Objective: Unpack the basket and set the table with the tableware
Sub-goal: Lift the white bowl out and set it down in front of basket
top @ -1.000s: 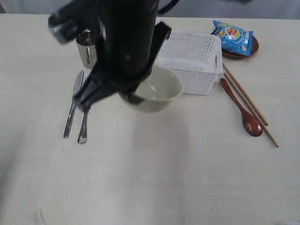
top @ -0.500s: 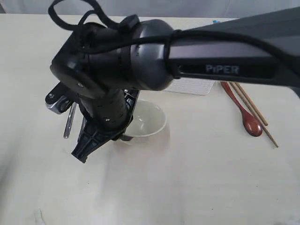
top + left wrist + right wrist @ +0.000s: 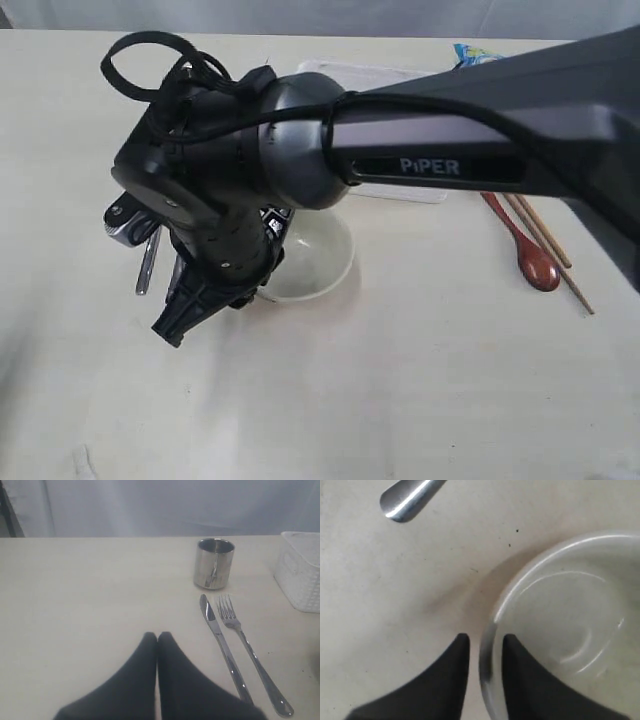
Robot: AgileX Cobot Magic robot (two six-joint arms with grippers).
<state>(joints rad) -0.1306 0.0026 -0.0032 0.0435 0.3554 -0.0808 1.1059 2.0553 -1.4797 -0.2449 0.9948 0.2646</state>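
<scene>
The white bowl [image 3: 322,262] stands upright on the bench [image 3: 400,380], in front of the basket [image 3: 300,575]. The right gripper [image 3: 484,639] has one finger on each side of the bowl's rim, and a thin gap shows at both sides, so it is slightly open and does not press. The left gripper [image 3: 157,637] is closed and empty. The cup [image 3: 214,563], knife [image 3: 222,650] and fork [image 3: 247,650] lie near it. The spoon [image 3: 525,245] and chopsticks [image 3: 570,285] lie on the right side.
</scene>
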